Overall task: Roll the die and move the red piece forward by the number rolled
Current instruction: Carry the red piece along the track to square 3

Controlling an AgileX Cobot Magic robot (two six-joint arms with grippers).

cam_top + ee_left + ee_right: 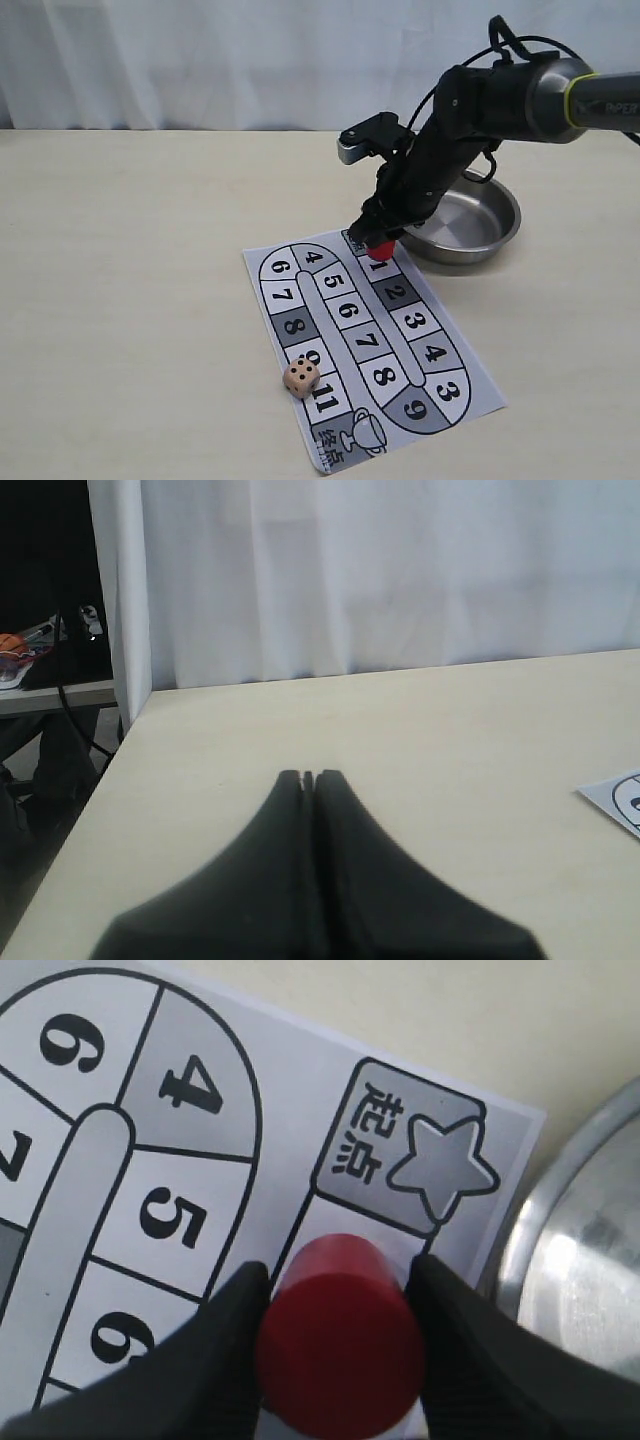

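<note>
The red piece (380,250) is held over the first square of the printed paper game board (440,385), just past the star start square (420,1160). My right gripper (377,238) holds it from above. Its two black fingers press the red piece (340,1340) on both sides, so my right gripper (340,1278) is shut on it. The die (301,377) lies at the board's left edge beside the squares 9 and 11, with several pips up. My left gripper (310,777) hangs shut and empty over bare table, far from both.
A round steel bowl (505,205) sits on the table just right of the board's start corner, close behind my right arm; its rim (560,1210) shows beside the piece. A white curtain backs the table. One board corner (615,800) shows in the left wrist view.
</note>
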